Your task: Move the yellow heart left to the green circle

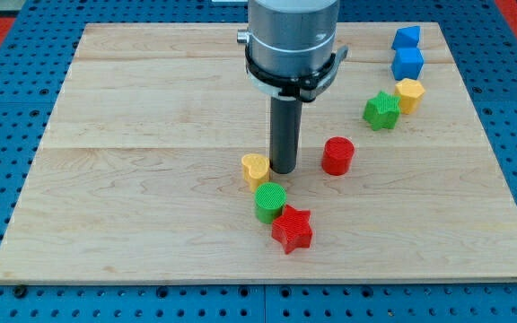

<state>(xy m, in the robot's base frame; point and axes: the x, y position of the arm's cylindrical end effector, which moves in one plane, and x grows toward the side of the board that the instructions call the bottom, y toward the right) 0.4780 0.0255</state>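
Note:
The yellow heart (255, 169) lies near the board's middle, just above and slightly left of the green circle (270, 201); the two are very close or touching. My tip (283, 170) rests on the board right beside the heart's right side, above the green circle. A red star (292, 228) touches the green circle at its lower right.
A red cylinder (337, 155) stands right of my tip. At the view's top right are a green star (381, 110), a yellow hexagon block (409, 94) and two blue blocks (407, 62) (407, 37). The wooden board (133, 179) lies on a blue pegboard.

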